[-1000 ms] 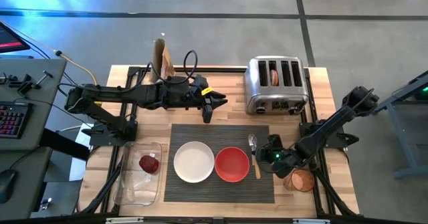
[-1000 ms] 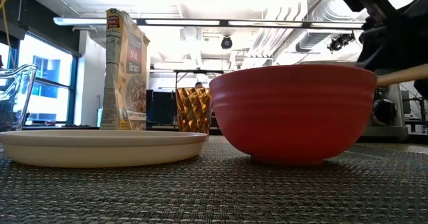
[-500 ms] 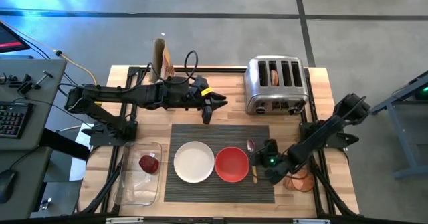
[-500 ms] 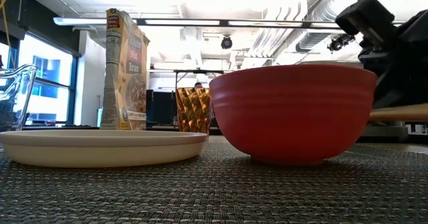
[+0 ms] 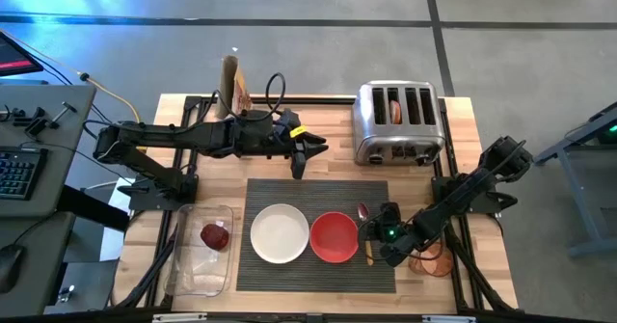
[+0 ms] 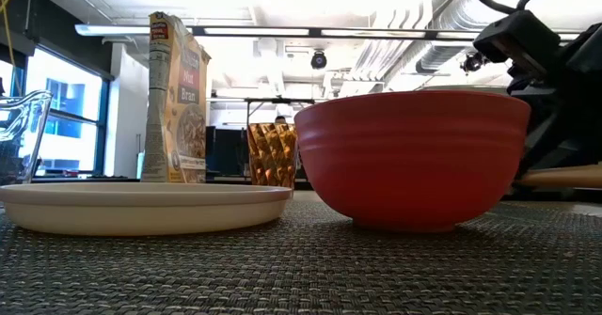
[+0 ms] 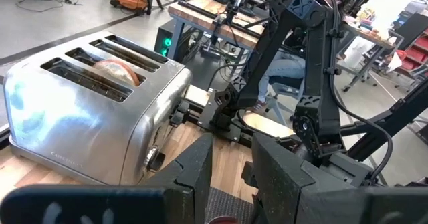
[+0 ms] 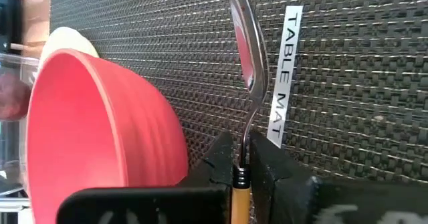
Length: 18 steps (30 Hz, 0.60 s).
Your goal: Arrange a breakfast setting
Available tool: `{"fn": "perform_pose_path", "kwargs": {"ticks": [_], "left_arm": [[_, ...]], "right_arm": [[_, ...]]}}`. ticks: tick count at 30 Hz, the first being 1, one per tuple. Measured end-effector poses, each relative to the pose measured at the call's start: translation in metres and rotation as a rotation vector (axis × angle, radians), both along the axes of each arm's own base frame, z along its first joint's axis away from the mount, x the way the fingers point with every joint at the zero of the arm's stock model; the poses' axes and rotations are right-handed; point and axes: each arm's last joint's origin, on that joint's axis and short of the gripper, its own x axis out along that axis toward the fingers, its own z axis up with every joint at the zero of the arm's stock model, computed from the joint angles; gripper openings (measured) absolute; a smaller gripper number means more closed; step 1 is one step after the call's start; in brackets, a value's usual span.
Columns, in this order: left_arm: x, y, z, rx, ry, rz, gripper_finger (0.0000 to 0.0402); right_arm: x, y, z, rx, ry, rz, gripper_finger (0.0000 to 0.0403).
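- Both jaws of the right gripper (image 8: 239,174) were pressed tight on the spoon (image 8: 246,63), holding it where the metal neck meets the wooden handle.
- Low in the right half of the high view, the right gripper (image 5: 378,236) sat over the right edge of the mat (image 5: 318,270).
- The spoon (image 5: 365,228) lay just right of the red bowl (image 5: 335,237), with its metal end toward the top of the frame.
- The spoon's metal end sat low over the mat (image 8: 348,63), beside a white label (image 8: 284,73) that said "TABLE MAT".
- The white plate (image 5: 280,233) sat on the mat just left of the bowl.
- An amber, see-through cup was on the wood, right of the mat, partly under the right arm.
- The dark red fruit (image 5: 215,235) lay in the clear tray (image 5: 198,275), left of the mat.
- The left gripper (image 5: 300,161) hung above the mat in the picture, left of the toaster (image 5: 398,123), well away from the dishes.
- Its jaws were a little apart, with nothing between them.
- A cereal box (image 5: 232,87) stood near the table's top edge.
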Motion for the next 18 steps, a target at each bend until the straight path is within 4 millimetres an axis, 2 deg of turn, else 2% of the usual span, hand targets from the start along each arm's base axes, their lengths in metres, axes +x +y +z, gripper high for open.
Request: {"fn": "perform_pose_path", "kwargs": {"ticks": [11,18], "left_arm": [[0.0000,0.0000,0.0000,0.000,0.000,0.000,0.0095],[0.0000,0.0000,0.0000,0.008,0.001,-0.001,0.0095]], "right_arm": [[0.0005,-0.0003,-0.0010,0.064,0.038,0.005,0.0026],[0.0004,-0.0004,-0.0011,0.082,0.033,-0.018,0.0028]]}}
